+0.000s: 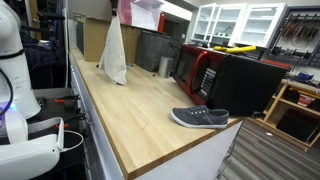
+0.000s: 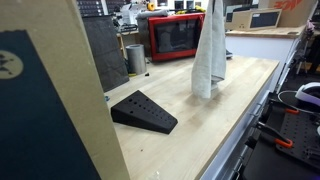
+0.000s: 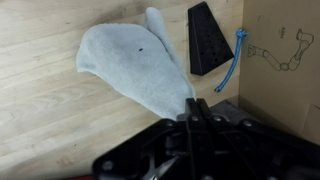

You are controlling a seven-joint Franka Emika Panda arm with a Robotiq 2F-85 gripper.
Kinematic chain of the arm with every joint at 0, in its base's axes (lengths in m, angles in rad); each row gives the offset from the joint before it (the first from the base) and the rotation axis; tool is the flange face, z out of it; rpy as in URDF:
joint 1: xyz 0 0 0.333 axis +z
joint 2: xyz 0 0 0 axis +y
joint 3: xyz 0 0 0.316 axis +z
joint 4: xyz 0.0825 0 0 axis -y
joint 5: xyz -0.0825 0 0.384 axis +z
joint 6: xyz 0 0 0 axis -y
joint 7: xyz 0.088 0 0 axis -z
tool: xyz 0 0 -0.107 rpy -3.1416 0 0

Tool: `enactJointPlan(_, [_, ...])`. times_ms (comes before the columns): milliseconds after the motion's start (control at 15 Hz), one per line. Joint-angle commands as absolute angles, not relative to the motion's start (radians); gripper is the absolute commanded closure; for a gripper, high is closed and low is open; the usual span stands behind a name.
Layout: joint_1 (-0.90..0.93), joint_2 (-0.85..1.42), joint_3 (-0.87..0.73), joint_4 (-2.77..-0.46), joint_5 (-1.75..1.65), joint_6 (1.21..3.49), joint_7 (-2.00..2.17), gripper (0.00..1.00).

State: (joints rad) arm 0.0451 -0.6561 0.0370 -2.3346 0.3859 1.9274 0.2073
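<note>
Pincer (image 3: 195,110) of mine pinches the top of the pale towel (image 2: 210,50), which hangs limp down to the wooden counter (image 2: 205,135), and I judge it soft, light and floppy, best held by a bunched corner.

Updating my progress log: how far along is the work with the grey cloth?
Done: the gripper is shut on the cloth at its top, so it hangs upright over the table. In hand: holding it aloft, lower edge near the wood; contact unclear. Left: cloth not yet released; the black wedge lies apart, untouched.
</note>
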Motion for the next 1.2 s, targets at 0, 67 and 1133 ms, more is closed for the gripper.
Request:
enactJointPlan(0, [-0.006, -0.54, 0.003, -2.261, 0.394, 1.983, 0.226, 0.99])
enactJointPlan(67, [-0.019, -0.506, -0.008, -2.249, 0.395, 2.013, 0.226, 0.99])
enactJointPlan(1133, [-0.142, -0.312, -0.053, -2.234, 0.225, 2.483, 0.344, 0.5])
